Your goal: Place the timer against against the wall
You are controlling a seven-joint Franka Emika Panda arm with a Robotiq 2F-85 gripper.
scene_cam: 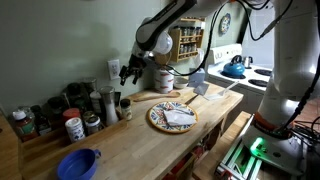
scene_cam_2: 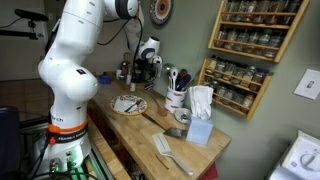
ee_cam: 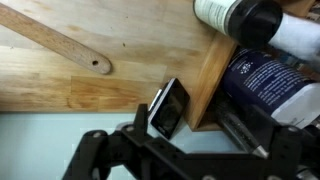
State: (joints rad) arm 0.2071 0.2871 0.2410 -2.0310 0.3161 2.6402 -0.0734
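gripper (scene_cam: pixel 129 73) hangs nr wall (scene_cam: pixel 60 40) over jars (scene_cam: pixel 75 122), arm (scene_cam: pixel 176 18) angled down, timer (ee_cam: pixel 168 108) below open jaws, not clamped.

My gripper (scene_cam: pixel 130 72) hangs above the back of the wooden counter (scene_cam: pixel 135 148), close to the sage-green wall (scene_cam: pixel 60 45) and just beside its white outlet plate (scene_cam: pixel 115 68). My jaws stand open, and nothing sits between them. Below me, a cluster of jars and bottles (scene_cam: pixel 72 122) crowds along the wall. A patterned plate (scene_cam: pixel 172 117) lies mid-counter and a blue bowl (scene_cam: pixel 78 163) sits near the front edge. A spice rack (scene_cam: pixel 187 42) hangs beyond my arm.
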